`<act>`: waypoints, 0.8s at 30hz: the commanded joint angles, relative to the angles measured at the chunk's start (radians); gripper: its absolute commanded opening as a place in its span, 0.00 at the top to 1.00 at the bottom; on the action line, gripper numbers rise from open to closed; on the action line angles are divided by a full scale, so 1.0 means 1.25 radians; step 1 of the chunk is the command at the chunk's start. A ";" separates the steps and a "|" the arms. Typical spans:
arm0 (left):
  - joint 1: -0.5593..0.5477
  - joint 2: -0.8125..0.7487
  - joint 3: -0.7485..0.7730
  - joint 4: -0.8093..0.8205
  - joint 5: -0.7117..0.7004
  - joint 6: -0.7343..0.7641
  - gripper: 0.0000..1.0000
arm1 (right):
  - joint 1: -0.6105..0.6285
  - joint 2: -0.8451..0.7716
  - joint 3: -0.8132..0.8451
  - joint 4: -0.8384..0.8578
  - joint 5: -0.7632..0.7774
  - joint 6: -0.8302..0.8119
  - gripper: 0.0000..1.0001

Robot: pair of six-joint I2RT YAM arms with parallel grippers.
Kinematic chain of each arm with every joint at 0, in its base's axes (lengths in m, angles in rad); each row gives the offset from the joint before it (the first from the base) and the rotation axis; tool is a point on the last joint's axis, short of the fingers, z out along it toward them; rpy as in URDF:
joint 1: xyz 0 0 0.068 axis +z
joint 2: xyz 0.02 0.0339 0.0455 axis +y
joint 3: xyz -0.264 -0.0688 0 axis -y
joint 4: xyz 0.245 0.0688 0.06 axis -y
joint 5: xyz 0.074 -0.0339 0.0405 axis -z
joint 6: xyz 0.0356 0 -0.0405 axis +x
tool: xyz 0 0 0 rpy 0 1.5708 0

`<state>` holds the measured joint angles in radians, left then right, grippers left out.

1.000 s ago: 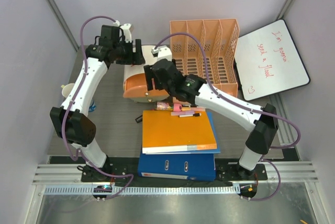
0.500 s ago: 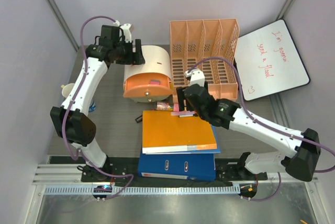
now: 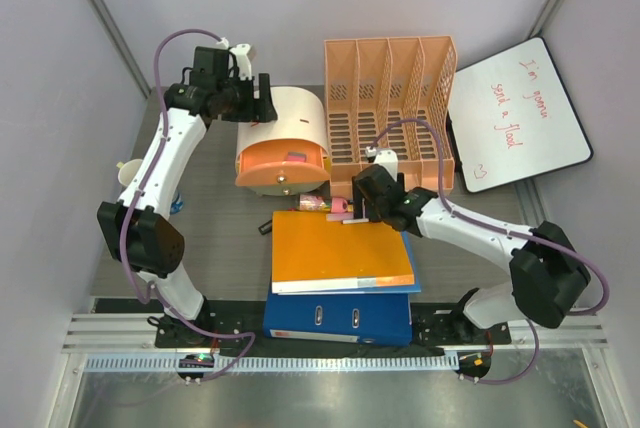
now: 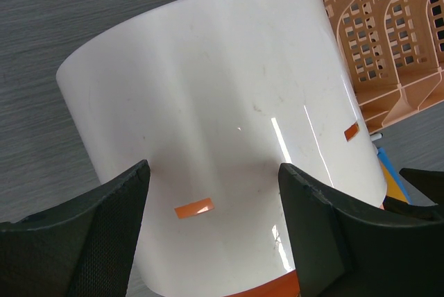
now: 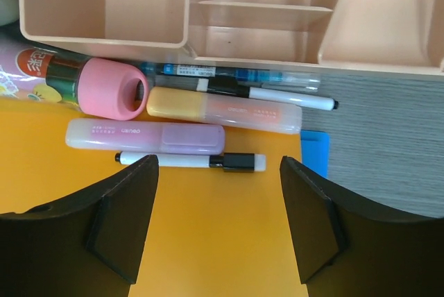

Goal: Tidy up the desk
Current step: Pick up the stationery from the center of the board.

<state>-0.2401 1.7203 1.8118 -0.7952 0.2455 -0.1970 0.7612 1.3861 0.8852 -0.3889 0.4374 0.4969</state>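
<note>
You held the right claw (image 5: pixel 218 172) open over the markers (image 5: pixel 191 161) on the orange folder (image 3: pixel 340 253), near the middle of the desk (image 3: pixel 215 218). The left claw (image 4: pixel 211 193) stood apart at the white bin (image 4: pixel 208 96), gripping nothing. Judged step: collecting pens. The next move calls for a square descent onto one marker.

The white drum (image 4: pixel 229 116) is glossy smooth plastic, the desk (image 4: pixel 69 12) matt grey wood-grain, the peach rack (image 4: pixel 395 40) perforated plastic.
</note>
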 commanded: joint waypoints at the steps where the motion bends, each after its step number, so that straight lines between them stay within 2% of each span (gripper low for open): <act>1: -0.002 0.004 0.017 0.013 0.005 0.015 0.25 | 0.000 0.053 0.007 0.089 -0.033 0.017 0.24; 11: -0.002 0.006 0.015 0.011 -0.006 0.026 0.25 | -0.002 0.161 0.044 0.131 -0.075 -0.016 0.26; 24: -0.002 0.018 0.027 0.012 -0.004 0.021 0.25 | -0.002 0.121 -0.021 0.134 -0.139 -0.016 0.33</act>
<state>-0.2401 1.7252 1.8141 -0.7860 0.2459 -0.1814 0.7597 1.5864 0.8925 -0.2443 0.3016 0.4736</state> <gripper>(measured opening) 0.751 0.681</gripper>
